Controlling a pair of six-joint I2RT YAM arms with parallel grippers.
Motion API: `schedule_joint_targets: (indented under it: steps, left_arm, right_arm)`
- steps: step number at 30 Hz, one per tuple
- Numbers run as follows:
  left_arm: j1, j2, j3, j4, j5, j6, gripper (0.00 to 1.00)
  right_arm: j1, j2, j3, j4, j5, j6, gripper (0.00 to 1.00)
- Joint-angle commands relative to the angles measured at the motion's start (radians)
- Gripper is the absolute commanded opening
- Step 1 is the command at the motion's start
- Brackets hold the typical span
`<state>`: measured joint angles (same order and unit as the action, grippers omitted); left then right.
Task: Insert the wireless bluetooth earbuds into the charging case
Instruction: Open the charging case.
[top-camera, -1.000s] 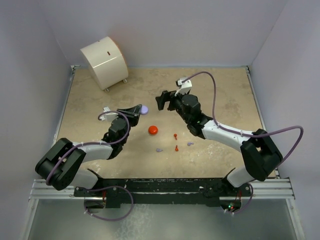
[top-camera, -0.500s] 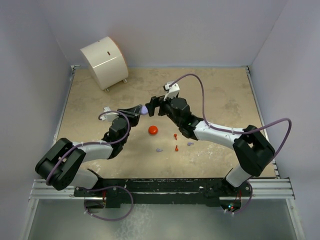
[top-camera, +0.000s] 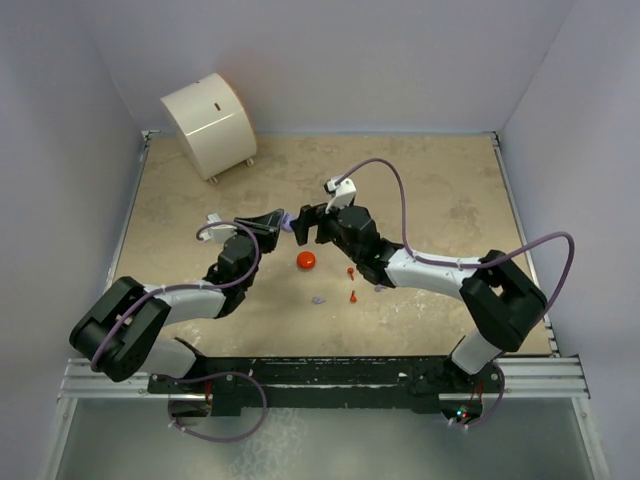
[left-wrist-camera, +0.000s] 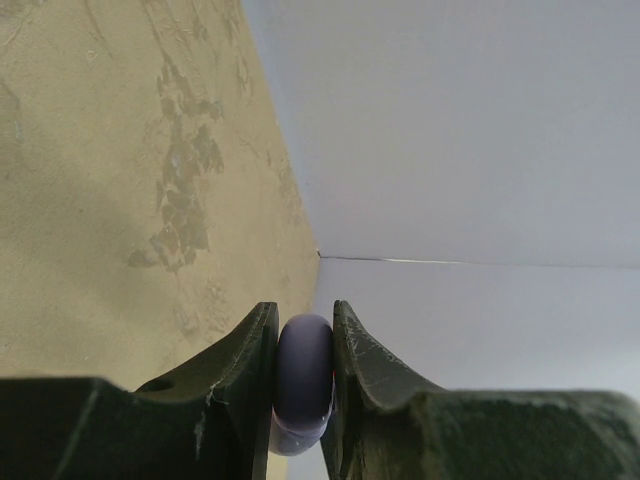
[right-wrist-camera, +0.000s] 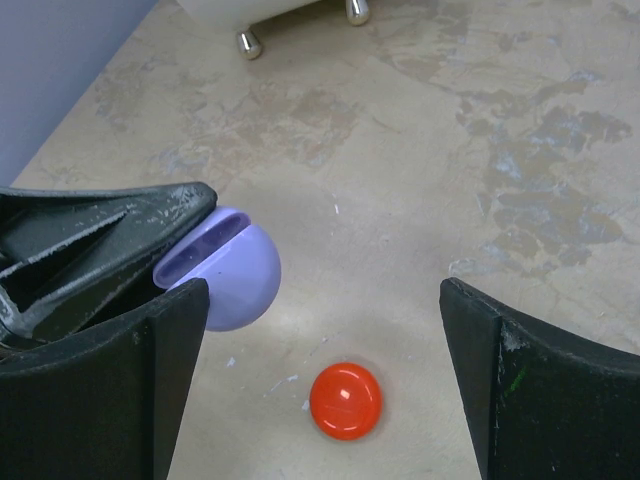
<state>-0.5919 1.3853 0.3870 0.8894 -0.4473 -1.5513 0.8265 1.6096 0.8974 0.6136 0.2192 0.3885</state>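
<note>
My left gripper (left-wrist-camera: 303, 345) is shut on a round lilac charging case (left-wrist-camera: 303, 375), held edge-on above the table. The right wrist view shows this lilac case (right-wrist-camera: 232, 272) sticking out of the left gripper's fingers (right-wrist-camera: 110, 240), just beside my right gripper's left finger. My right gripper (right-wrist-camera: 320, 385) stands wide open, with nothing between its jaws. From above, the right gripper (top-camera: 306, 228) is right next to the left gripper (top-camera: 274, 223). A red round case (top-camera: 306, 260) lies shut on the table. Two red earbuds (top-camera: 351, 272) (top-camera: 353, 296) and two lilac earbuds (top-camera: 318, 299) (top-camera: 380, 287) lie loose nearby.
A white drum-shaped object (top-camera: 210, 122) on small metal feet stands at the back left corner. Pale walls close the table on three sides. The red case (right-wrist-camera: 345, 400) lies on the table below the open right jaws.
The right arm has swung left across the table until its open gripper is beside the lilac case. The left arm and the loose earbuds have stayed in place.
</note>
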Motion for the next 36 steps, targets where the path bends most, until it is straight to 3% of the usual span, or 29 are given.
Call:
schedule_joint_targets:
  steps: [1, 14, 22, 29, 36]
  left_arm:
    - [-0.006, -0.034, 0.027, 0.029, -0.005, 0.003, 0.00]
    - [-0.006, -0.034, 0.018, 0.056, 0.013, -0.004, 0.00]
    - [0.025, -0.095, -0.049, 0.071, -0.006, -0.003, 0.00]
    - [0.064, -0.089, -0.244, 0.354, 0.000, -0.053, 0.00]
    - [0.064, 0.034, -0.260, 0.501, 0.090, -0.075, 0.00]
  right_arm:
    - [0.020, -0.009, -0.027, 0.033, 0.013, 0.021, 0.99]
    - [0.028, -0.001, -0.022, 0.026, 0.038, 0.027, 0.99]
    - [0.028, -0.109, -0.086, -0.028, 0.093, 0.040, 1.00]
    - [0.028, -0.137, -0.101, -0.265, 0.186, 0.119, 0.95]
    - [0.115, -0.132, -0.097, -0.444, 0.172, 0.215, 0.85]
